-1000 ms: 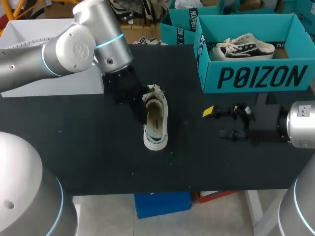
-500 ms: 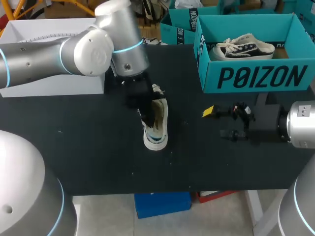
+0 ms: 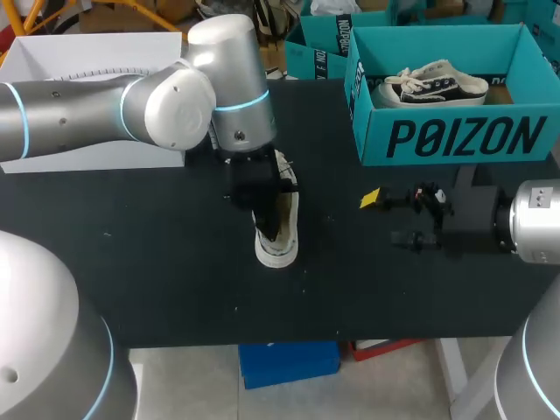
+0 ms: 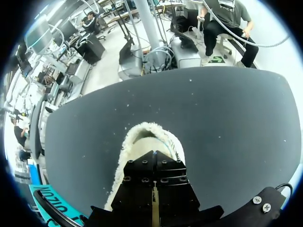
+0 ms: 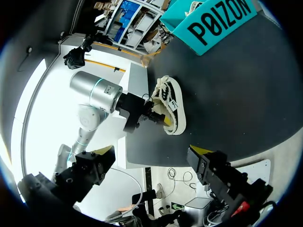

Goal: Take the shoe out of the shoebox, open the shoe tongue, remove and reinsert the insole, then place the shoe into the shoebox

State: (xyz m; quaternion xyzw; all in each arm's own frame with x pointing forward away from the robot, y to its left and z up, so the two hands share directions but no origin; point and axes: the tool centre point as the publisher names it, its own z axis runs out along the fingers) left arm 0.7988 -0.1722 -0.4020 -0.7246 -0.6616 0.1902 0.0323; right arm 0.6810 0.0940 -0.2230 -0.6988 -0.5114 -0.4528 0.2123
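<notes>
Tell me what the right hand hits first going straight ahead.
Probably the white shoe, whose side faces the right hand; nothing shows between them. Depth is unclear, so it might pass above.

Left gripper [image 3: 267, 210] points steeply down; right gripper [image 3: 382, 219] slants less steeply, jaws apart

Ahead of my right gripper [image 5: 151, 158], fingers spread wide, my left gripper [image 5: 157, 116] sits in the shoe [image 5: 174, 105], shoebox [image 5: 215, 21] beyond.
</notes>
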